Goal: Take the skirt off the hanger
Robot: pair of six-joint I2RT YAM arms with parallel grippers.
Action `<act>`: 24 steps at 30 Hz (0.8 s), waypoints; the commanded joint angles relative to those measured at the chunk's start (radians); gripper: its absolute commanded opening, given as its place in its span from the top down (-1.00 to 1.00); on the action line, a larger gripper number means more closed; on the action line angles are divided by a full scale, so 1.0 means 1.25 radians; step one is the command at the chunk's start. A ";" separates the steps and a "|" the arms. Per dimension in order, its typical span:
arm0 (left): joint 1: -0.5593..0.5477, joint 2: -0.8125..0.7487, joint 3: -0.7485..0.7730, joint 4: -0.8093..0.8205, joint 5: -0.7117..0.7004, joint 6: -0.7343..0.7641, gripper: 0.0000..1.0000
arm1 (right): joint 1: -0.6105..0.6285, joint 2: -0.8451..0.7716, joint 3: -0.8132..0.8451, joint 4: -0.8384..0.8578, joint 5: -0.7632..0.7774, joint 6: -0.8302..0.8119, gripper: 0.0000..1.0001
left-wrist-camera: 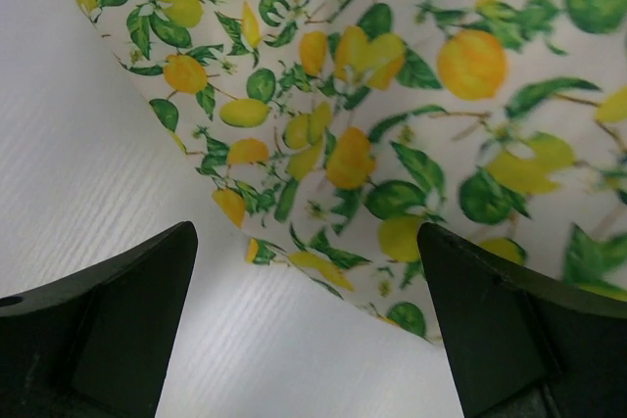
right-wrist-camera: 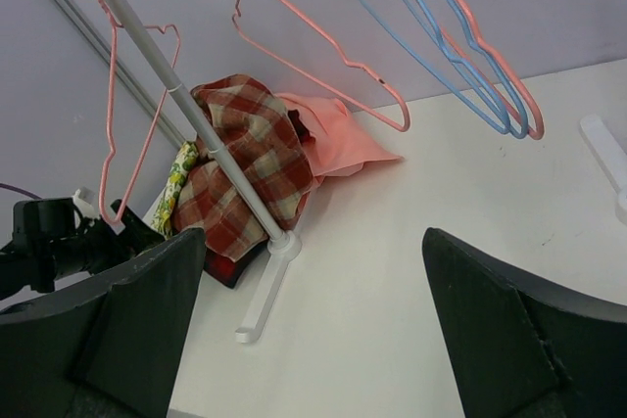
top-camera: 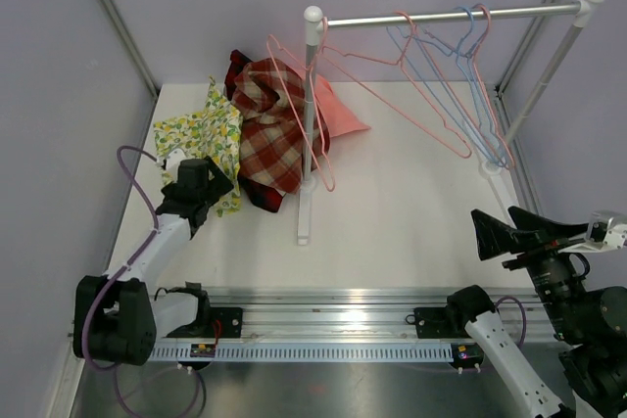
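White table (top-camera: 411, 232), lemon-print cloth (left-wrist-camera: 392, 144) detail left-wrist only

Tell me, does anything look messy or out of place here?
Yes. A lemon-print cloth, a plaid cloth and a pink cloth lie crumpled in a heap at the table's far left, while the hangers on the rail hang empty.

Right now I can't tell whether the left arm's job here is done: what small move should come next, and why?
Probably lift the left arm straight up and back. Its jaws stand open and empty over the lemon-print cloth, which lies loose on the table with no hanger seen in it.
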 commanded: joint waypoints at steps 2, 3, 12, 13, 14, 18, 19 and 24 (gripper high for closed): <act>0.101 0.096 -0.058 0.268 0.088 0.003 -0.98 | 0.004 0.054 0.024 0.013 -0.033 -0.020 -0.99; 0.117 0.112 -0.070 0.300 0.112 0.005 -0.98 | 0.004 0.059 0.025 0.013 -0.033 -0.020 -0.99; 0.171 0.252 -0.010 0.396 0.242 -0.095 -0.93 | 0.004 0.083 -0.016 0.046 -0.050 0.004 -0.99; 0.169 0.288 -0.010 0.405 0.237 -0.131 -0.89 | 0.004 0.087 -0.019 0.048 -0.053 0.012 -0.99; 0.169 0.312 -0.011 0.410 0.238 -0.149 -0.85 | 0.004 0.089 -0.024 0.054 -0.053 0.014 -0.99; 0.163 0.374 -0.017 0.422 0.238 -0.208 -0.07 | 0.004 0.102 -0.023 0.062 -0.050 0.017 -0.99; 0.152 0.370 -0.022 0.413 0.203 -0.233 0.15 | 0.002 0.108 -0.021 0.063 -0.049 0.015 -0.99; 0.150 0.370 -0.025 0.406 0.200 -0.233 1.00 | 0.004 0.122 -0.014 0.070 -0.043 0.011 -0.99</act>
